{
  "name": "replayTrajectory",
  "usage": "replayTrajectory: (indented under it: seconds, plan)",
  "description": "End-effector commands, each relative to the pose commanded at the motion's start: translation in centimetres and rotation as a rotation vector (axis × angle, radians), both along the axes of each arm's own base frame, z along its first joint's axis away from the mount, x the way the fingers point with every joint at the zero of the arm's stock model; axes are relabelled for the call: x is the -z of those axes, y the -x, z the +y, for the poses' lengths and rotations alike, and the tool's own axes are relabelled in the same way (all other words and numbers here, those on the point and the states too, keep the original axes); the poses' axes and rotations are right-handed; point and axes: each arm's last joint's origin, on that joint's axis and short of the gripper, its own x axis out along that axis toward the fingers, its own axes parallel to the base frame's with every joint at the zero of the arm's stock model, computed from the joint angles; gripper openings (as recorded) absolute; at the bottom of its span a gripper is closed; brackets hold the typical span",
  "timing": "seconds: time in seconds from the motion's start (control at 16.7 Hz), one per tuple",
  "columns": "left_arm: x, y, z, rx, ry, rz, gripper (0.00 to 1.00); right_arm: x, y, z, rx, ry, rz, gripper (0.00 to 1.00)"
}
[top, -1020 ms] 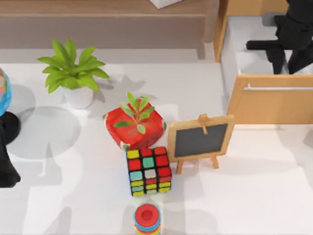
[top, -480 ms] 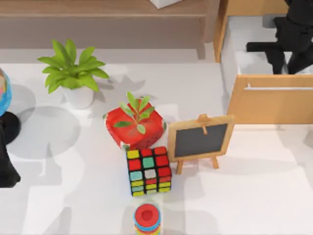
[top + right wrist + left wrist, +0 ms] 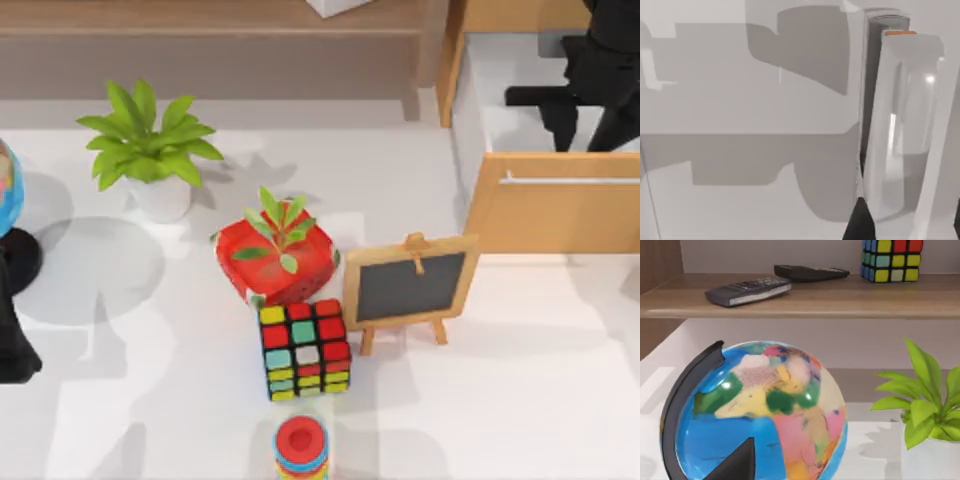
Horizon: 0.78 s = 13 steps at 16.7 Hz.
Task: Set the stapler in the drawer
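The right gripper (image 3: 585,115) hangs inside the open drawer (image 3: 560,205), fingers spread either side of the stapler (image 3: 902,125). The stapler lies against the drawer's white wall, bare floor beside it. The left arm is parked at the worktop's (image 3: 520,390) left edge, gripper state untellable.

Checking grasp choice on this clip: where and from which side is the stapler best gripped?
Probably best to grip the stapler across its slim body near mid-length, coming straight down from above: it is long and narrow, with two parallel long sides. The right gripper hangs over it, above the drawer; the left arm is parked at the top view's left edge.
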Motion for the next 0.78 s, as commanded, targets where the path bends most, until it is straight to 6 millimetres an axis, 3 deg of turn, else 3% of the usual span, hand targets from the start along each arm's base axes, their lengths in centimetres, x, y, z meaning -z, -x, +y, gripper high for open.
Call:
replayTrajectory:
  seconds: [0.3, 0.78]
  plan:
    - [0.00, 0.00, 0.00, 0.000, 0.000, 0.000, 1.00, 0.00, 0.00, 0.00, 0.000, 0.000, 0.000, 0.98]
    - [0.00, 0.00, 0.00, 0.000, 0.000, 0.000, 1.00, 0.00, 0.00, 0.00, 0.000, 0.000, 0.000, 1.00]
